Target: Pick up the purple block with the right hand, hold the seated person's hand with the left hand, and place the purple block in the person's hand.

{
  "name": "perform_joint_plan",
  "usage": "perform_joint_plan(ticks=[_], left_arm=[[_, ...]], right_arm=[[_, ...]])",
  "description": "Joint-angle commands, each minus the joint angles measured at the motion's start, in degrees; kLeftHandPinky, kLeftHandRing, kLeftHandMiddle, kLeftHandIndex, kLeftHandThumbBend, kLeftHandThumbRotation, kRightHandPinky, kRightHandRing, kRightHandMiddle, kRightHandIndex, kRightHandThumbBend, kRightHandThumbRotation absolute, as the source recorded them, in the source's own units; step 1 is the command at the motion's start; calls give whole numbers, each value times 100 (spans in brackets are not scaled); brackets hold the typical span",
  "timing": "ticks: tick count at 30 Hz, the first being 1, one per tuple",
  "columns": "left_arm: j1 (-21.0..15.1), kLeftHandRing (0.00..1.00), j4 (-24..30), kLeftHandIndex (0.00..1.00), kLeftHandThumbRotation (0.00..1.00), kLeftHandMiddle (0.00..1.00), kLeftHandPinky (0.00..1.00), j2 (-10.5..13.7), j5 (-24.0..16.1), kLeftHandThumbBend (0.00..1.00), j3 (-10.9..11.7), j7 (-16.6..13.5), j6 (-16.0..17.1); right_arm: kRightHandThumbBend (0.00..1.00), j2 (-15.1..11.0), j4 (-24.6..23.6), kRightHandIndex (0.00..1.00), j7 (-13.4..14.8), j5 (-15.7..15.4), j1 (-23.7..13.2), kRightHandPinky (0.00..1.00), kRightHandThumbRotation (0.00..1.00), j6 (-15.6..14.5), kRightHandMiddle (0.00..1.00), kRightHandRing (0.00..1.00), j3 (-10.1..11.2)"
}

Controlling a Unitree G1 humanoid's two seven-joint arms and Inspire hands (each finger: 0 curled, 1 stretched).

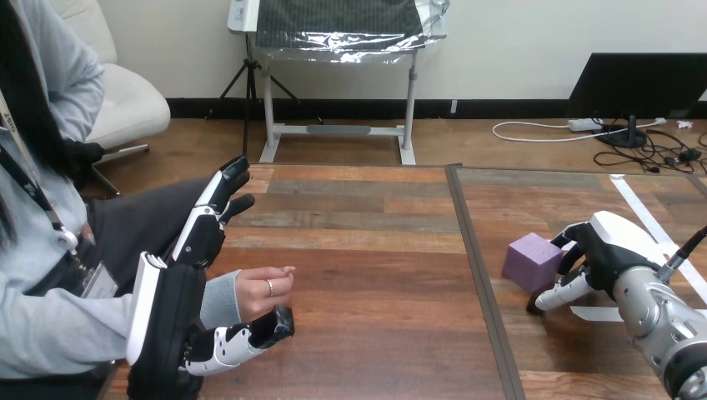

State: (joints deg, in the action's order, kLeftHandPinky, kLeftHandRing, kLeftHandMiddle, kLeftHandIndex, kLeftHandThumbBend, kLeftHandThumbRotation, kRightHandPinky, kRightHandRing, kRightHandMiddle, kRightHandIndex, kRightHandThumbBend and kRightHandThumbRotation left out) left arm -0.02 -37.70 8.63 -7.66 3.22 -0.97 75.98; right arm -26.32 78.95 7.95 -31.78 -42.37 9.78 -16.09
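The purple block (532, 260) rests on the right half of the wooden table (375, 250). My right hand (613, 250) is against its right side, fingers (572, 239) curled onto its upper right corner and thumb (554, 297) along its lower right edge, pinching it. At the left, my left hand (171, 312) stands on edge with its fingers (218, 200) straight and pointing away from me. The person's hand (263, 290), loosely curled with its grey cuff, lies across my left palm, just above my thumb (250, 333). My fingers do not close round it.
The person sits at the table's left side, their forearm coming in behind my left hand. A dark seam (477, 275) splits the table into two halves. White tape strips (654, 229) lie on the right half near my right hand.
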Motion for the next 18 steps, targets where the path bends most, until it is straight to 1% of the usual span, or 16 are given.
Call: perform_joint_plan(ticks=[1, 3, 9, 15, 18], left_arm=[[-143, 92, 317, 91, 73, 93, 85, -52, -58, 100, 67, -39, 23], [-142, 92, 307, 91, 73, 93, 85, -63, -67, 100, 81, -49, 41], [-107, 92, 354, 91, 74, 93, 85, -51, -67, 100, 72, -39, 5], [-104, 92, 336, 91, 73, 94, 85, -61, -52, 100, 59, -37, 33], [-105, 92, 320, 91, 73, 94, 85, -79, -115, 100, 94, -59, 46]], right_arm=[[91, 105, -67, 59, 246, 34, -163, 55, 0, 114, 61, 58, 30], [90, 114, -69, 56, 266, 59, -168, 53, 0, 97, 59, 57, 51], [88, 121, -74, 53, 337, 120, -167, 51, 0, 116, 57, 55, 103], [87, 121, -77, 52, 537, 128, -142, 50, 0, 154, 55, 54, 126], [87, 122, -81, 52, 640, 105, -139, 49, 0, 147, 55, 54, 116]])
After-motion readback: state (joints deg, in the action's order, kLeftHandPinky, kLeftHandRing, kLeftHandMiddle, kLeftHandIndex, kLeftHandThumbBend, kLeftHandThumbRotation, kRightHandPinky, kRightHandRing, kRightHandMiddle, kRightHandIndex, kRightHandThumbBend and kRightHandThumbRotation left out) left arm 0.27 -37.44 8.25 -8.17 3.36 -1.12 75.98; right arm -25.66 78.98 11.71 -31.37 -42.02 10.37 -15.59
